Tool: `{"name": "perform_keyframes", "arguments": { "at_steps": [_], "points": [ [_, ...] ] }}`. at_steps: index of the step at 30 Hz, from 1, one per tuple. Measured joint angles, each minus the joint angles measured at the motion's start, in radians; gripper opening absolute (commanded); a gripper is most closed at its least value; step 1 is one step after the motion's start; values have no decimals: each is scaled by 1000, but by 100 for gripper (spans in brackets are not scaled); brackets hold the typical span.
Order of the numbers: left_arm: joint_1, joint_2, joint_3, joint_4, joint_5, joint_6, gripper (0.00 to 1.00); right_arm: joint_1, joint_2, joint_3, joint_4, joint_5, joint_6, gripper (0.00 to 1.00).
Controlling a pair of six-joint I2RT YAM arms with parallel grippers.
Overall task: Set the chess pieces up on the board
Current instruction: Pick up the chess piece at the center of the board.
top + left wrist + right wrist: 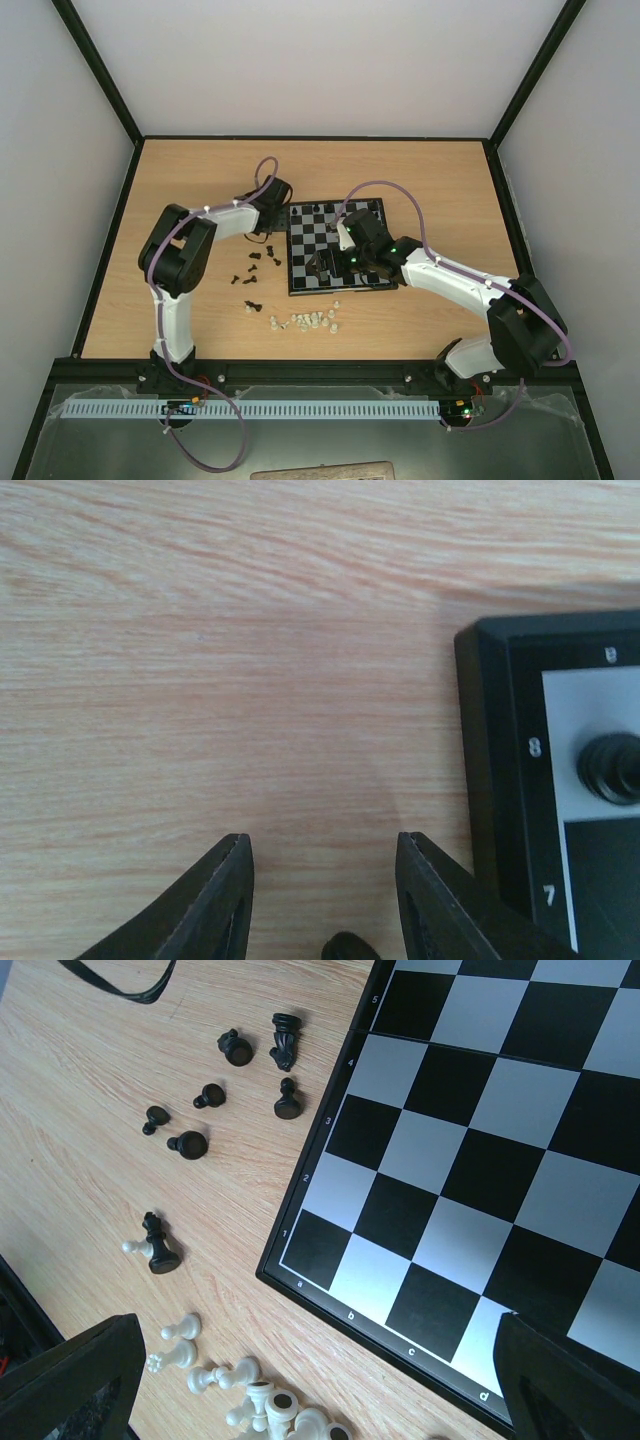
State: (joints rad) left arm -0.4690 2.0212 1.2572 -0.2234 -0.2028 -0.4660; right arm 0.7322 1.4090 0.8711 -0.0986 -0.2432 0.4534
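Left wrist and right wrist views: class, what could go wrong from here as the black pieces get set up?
The left gripper has one finger close to the board rim; a sideways move might jolt the placed black piece. A loose black piece lies beside a white pawn; a grab might catch both.

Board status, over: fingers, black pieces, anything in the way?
Left fingers open by board corner. Right fingers open over board. Several black pieces loose on table left of it. White pieces scattered nearby.
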Motion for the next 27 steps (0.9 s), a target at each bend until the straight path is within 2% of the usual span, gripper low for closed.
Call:
{"name": "perform_keyframes", "arguments": {
  "at_steps": [12,16,20,27],
  "points": [
    [-33,-55,-81,14,2,35,44,0,0,0,0,0,0,96],
    [-33,-56,-82,15,2,37,40,0,0,0,0,0,0,96],
    [-32,-51,-73,3,-3,37,32,0,0,0,0,0,1,96],
    [-30,-43,-57,-18,-8,37,30,0,0,0,0,0,0,96]
  ]
}}
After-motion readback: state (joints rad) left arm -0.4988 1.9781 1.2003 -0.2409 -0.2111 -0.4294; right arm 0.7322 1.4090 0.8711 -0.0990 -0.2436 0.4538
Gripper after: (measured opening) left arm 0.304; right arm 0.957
